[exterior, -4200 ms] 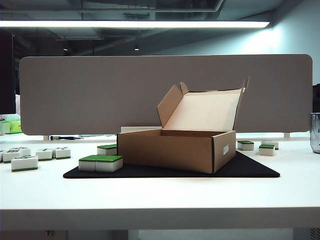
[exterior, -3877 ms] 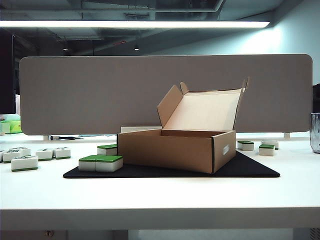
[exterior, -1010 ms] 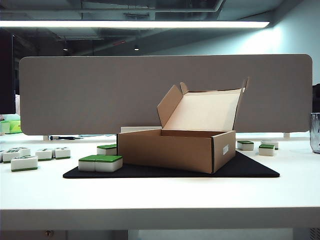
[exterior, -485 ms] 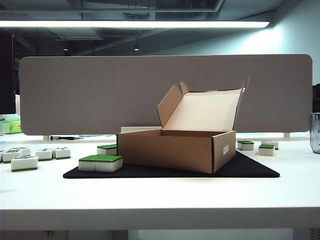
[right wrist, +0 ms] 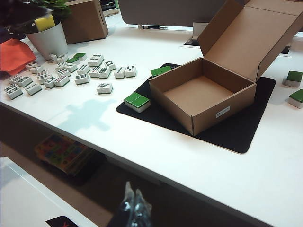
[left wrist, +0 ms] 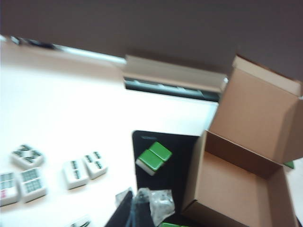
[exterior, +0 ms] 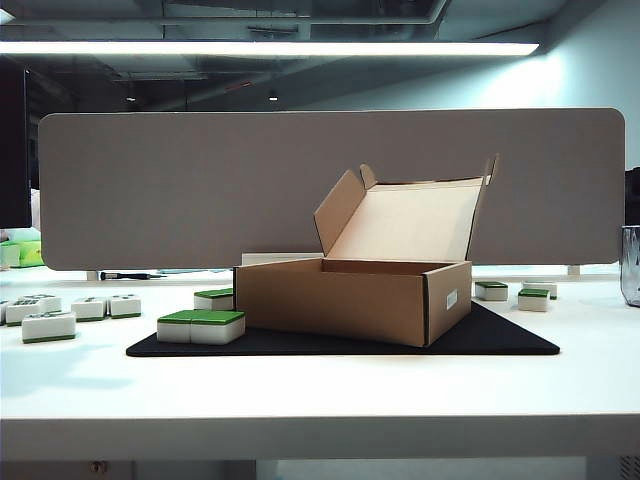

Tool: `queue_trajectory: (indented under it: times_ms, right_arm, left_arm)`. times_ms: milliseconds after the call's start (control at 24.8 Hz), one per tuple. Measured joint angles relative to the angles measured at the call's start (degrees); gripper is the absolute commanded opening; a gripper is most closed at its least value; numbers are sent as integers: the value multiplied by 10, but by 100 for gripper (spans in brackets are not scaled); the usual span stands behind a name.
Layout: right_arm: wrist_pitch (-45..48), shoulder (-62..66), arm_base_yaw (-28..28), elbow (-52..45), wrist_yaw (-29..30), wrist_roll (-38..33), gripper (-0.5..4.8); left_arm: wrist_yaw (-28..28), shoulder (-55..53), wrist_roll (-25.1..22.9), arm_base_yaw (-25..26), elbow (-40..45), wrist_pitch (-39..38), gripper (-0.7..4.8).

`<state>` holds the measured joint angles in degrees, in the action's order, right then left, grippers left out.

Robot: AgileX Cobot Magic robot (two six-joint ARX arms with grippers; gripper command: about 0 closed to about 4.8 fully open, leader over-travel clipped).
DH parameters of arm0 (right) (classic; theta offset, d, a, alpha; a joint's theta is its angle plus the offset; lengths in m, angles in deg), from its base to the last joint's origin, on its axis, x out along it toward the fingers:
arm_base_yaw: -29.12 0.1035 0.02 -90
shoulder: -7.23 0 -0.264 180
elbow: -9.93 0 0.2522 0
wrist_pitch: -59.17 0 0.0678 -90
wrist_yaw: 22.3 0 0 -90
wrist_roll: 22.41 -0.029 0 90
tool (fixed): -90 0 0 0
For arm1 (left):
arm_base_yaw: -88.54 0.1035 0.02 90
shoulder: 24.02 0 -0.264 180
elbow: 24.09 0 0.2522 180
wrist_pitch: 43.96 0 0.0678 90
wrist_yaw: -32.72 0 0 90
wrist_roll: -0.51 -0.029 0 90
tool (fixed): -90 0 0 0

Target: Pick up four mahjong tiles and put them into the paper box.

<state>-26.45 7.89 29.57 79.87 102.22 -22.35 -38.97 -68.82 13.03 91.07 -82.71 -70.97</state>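
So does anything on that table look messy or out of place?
Nothing is spilled or damaged. The cardboard box sits open and empty on the black mat, at an angle to the table edge. Loose tiles lie scattered beside the mat.

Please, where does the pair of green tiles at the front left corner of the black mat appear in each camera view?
Exterior view: pair of green tiles, lower left of the box.
Left wrist view: probably only a green sliver at the bottom edge.
Right wrist view: near the centre, left of the box.
Shared landmark: the open cardboard box.
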Motion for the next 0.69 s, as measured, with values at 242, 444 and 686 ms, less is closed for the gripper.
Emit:
queue_trajectory:
  times_ms: [242, 444, 686]
  right_arm:
    - [0, 0, 0, -8, 0, 0, -1]
    - [0, 0, 0, -9, 0, 0, -1]
    - [0, 0, 0, -9, 0, 0, -1]
  left_arm:
    - [15, -159, -12, -51, -104, -71, -6]
    - [-42, -253, -46, -134, -164, -126, -6]
    - [-80, -337, -57, -193, -220, -169, -6]
